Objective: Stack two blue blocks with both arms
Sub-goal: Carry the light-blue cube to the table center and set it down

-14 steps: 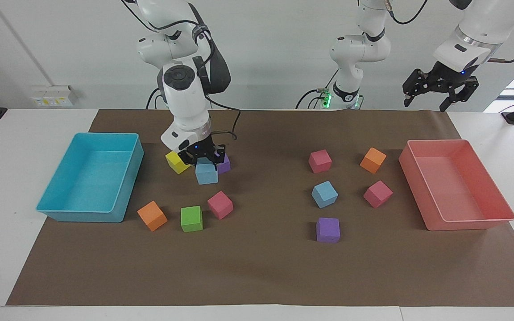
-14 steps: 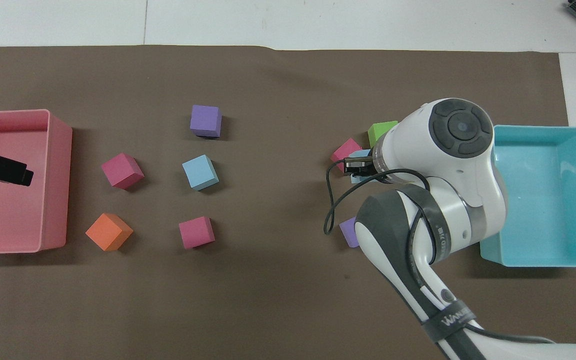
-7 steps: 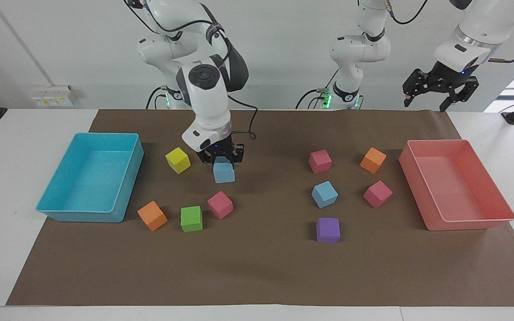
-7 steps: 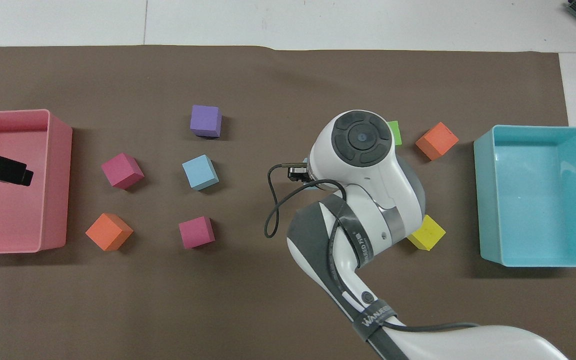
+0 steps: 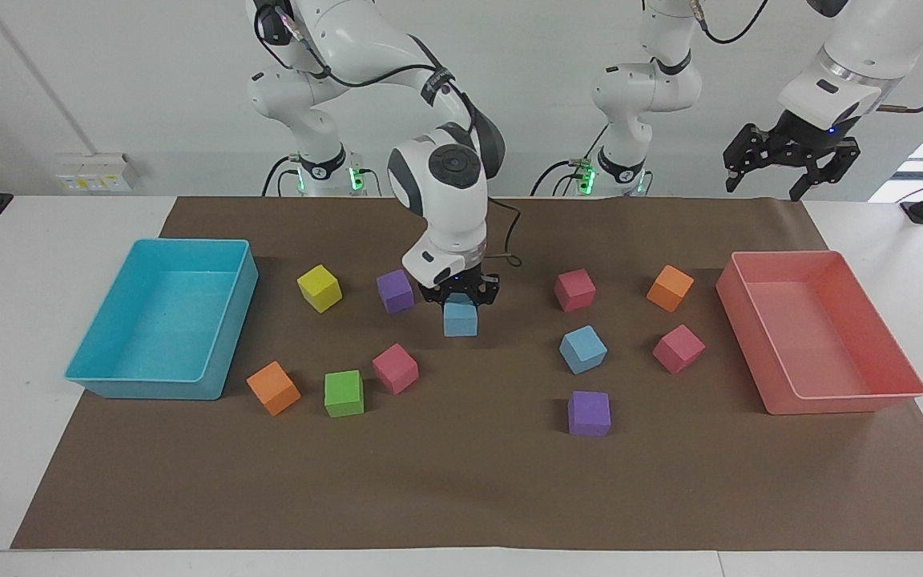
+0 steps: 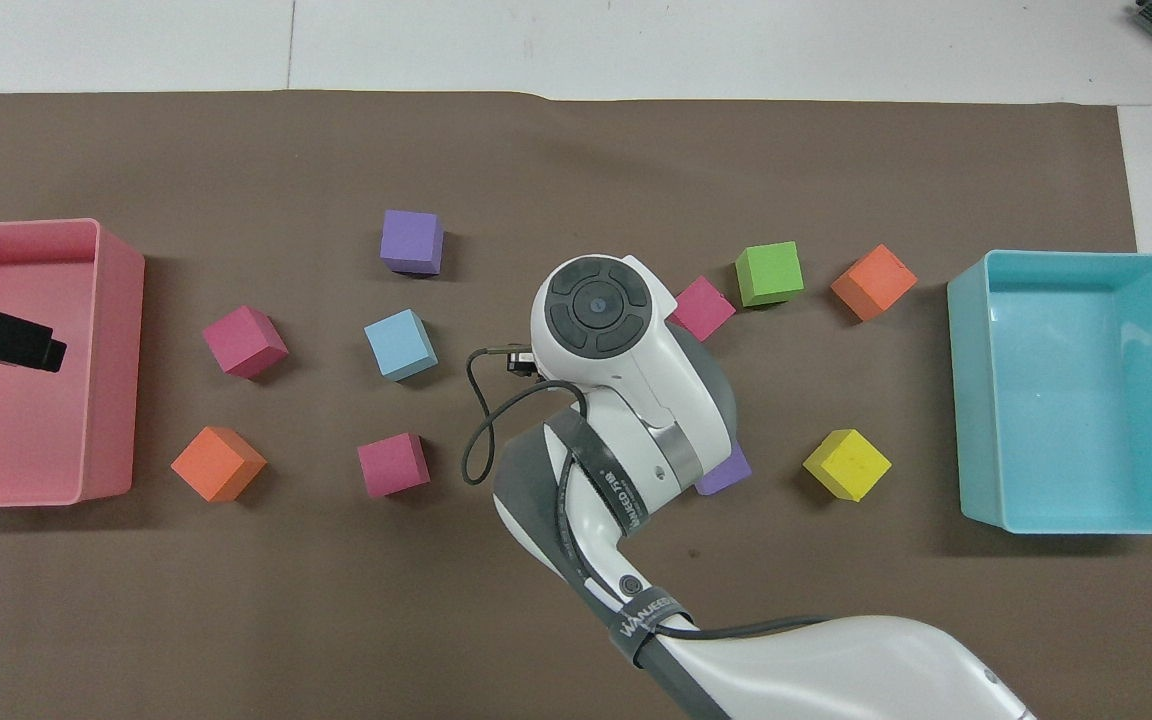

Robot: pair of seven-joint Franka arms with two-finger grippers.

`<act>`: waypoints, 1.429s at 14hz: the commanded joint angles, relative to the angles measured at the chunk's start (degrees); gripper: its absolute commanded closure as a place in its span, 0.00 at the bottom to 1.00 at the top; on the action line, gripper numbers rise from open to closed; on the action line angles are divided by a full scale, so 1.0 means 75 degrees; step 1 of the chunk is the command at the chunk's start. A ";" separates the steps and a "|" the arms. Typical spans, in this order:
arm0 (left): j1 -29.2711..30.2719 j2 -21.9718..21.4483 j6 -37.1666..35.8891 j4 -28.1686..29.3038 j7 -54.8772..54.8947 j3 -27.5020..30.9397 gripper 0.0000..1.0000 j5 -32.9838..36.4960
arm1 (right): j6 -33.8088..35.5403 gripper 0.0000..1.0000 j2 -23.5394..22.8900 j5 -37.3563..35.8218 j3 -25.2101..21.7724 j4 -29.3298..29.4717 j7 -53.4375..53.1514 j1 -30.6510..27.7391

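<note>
Two white jointed arms, black two-finger grippers.

Right arm [image 5: 437, 180]: reaching from its base over the middle of the table, elbow high, wrist pointing straight down; right gripper [image 5: 459, 303] low, fingers clamped on the sides of a blue block [image 5: 460, 318]. Left arm [image 5: 846, 68]: waiting, raised high at its own end of the table; left gripper [image 5: 788, 172] hanging in the air, pointing down, fingers spread wide, holding nothing.
</note>
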State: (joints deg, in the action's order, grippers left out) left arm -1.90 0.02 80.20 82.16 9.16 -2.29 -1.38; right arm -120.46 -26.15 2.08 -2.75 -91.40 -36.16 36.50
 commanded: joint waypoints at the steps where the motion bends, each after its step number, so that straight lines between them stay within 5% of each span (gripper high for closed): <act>1: 0.0125 -0.0214 0.0005 0.0237 0.0068 -0.0069 0.00 0.0043 | -0.0366 1.00 -0.0134 0.0098 -0.0008 -0.0070 -0.0123 0.0137; 20: 0.0113 -0.0214 0.0005 0.0237 0.0068 -0.0069 0.00 0.0043 | -0.0848 1.00 -0.0158 0.0040 -0.0008 -0.0926 -0.0359 0.0267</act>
State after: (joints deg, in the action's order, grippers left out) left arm -1.90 0.02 80.20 82.16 9.16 -2.29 -1.38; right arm -125.11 -28.01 2.11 -2.77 -96.63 -39.82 38.15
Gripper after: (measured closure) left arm 0.000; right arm 0.449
